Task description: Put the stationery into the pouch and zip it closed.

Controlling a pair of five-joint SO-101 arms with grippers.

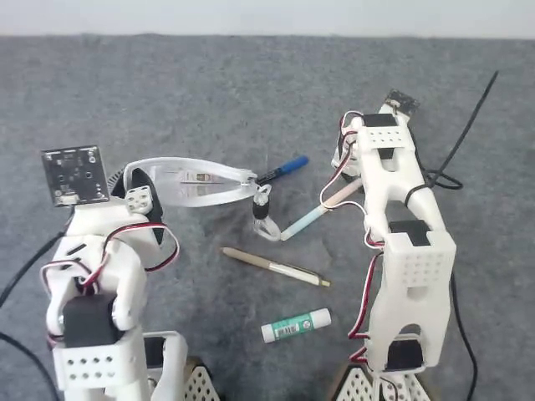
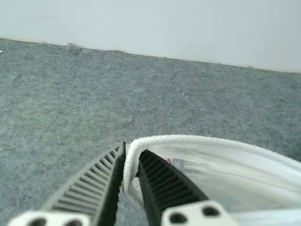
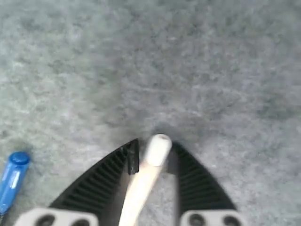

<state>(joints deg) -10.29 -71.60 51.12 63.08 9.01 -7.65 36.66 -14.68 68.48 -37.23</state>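
A clear pouch (image 1: 196, 184) with a white zip rim is held up at the back left, its open mouth facing right. My left gripper (image 1: 139, 191) is shut on the pouch's left end; in the left wrist view its fingers (image 2: 106, 181) pinch the white rim (image 2: 188, 143). A blue-capped pen (image 1: 282, 170) lies at the pouch's mouth. My right gripper (image 1: 341, 187) is closing on the beige end of a beige and light-blue pen (image 1: 311, 216), and that beige end (image 3: 156, 147) shows between the jaws. An olive pen (image 1: 276, 267) and a glue stick (image 1: 295, 326) lie on the carpet in front.
Grey carpet (image 1: 209, 92) covers the table. A looped strap (image 1: 264, 222) hangs from the pouch's mouth beside the light-blue pen tip. A black cable (image 1: 468, 125) runs behind the right arm. The blue cap (image 3: 12, 179) lies to one side of the right gripper.
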